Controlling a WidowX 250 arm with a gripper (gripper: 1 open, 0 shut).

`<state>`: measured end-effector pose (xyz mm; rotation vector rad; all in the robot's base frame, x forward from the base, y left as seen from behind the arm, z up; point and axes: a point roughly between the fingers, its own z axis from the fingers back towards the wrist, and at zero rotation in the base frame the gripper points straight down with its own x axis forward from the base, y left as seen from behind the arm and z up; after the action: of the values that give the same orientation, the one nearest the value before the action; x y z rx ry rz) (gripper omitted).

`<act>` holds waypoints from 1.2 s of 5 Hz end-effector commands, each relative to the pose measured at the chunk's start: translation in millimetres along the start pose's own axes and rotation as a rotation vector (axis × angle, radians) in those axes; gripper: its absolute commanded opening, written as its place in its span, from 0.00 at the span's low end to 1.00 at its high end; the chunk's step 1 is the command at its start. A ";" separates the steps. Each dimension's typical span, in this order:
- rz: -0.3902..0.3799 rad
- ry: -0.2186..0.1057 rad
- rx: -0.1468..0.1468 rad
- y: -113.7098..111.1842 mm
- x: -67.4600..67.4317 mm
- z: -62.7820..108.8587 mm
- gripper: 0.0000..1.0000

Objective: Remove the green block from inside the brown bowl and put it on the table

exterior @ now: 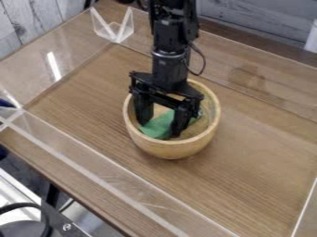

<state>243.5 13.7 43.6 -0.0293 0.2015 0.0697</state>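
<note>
The brown bowl (pixel 173 143) stands near the middle of the table (pixel 87 111). Inside it lies the green block (pixel 162 126), partly hidden by my black gripper (pixel 164 123). The gripper points down into the bowl and is open, with one finger on either side of the block. Whether the fingers touch the block I cannot tell.
Low clear acrylic walls (pixel 74 153) run around the table's edges. A clear stand (pixel 114 26) sits at the far left corner. The arm (pixel 172 37) rises above the bowl toward the back.
</note>
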 end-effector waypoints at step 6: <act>-0.019 -0.048 0.014 17.3 4.8 29.6 1.00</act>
<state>246.6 31.7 62.4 -0.0242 0.1934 0.0557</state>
